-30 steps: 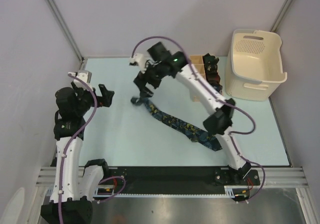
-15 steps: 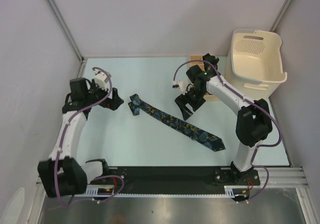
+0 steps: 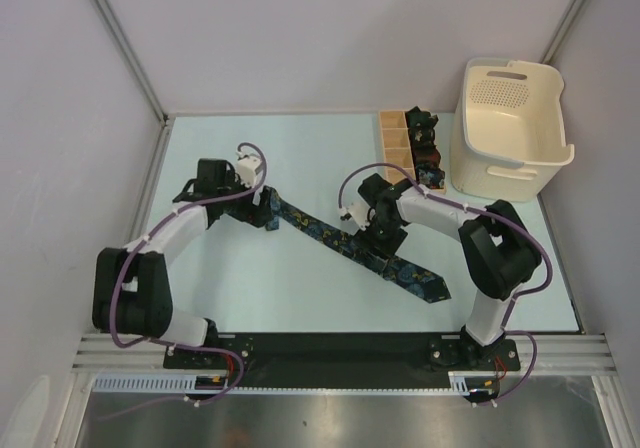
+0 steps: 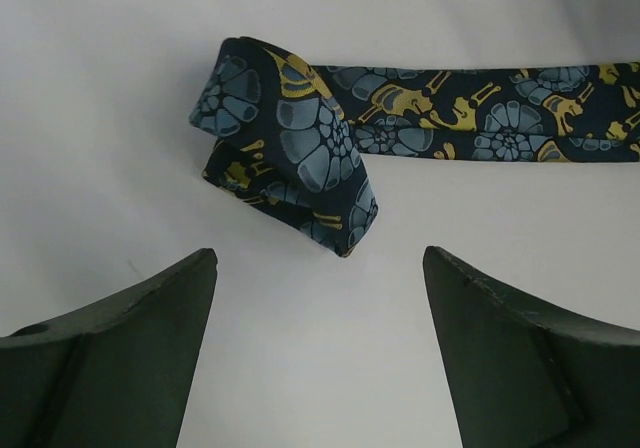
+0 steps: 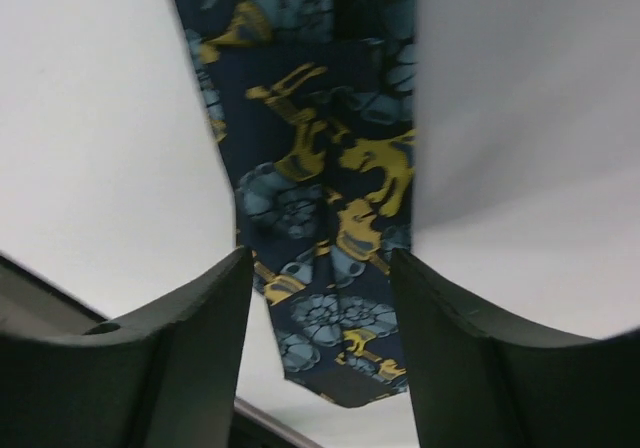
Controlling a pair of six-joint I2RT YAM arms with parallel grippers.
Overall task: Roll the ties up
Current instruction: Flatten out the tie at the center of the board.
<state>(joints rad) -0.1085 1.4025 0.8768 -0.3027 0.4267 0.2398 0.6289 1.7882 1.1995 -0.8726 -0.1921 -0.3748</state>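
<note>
One navy tie (image 3: 322,231) with a blue, teal and yellow floral pattern lies flat and diagonal on the table, pointed wide end at the near right. Its narrow end is folded over into a loose loop (image 4: 300,143). My left gripper (image 3: 266,209) is open and empty, its jaws just short of that folded end (image 4: 318,258). My right gripper (image 3: 373,240) is open and low over the tie's wider part, one finger on each side of the fabric (image 5: 320,263). Small dark coiled ties (image 3: 427,150) sit in the wooden box.
The tan wooden divided box (image 3: 394,138) stands at the back right. The cream plastic basket (image 3: 512,133) is right of it. Pale table surface (image 3: 240,278) surrounds the tie.
My left gripper moved right, up to the tie's folded narrow end. My right gripper moved down and right from near the box onto the tie's wider part. The tie stayed in place.
</note>
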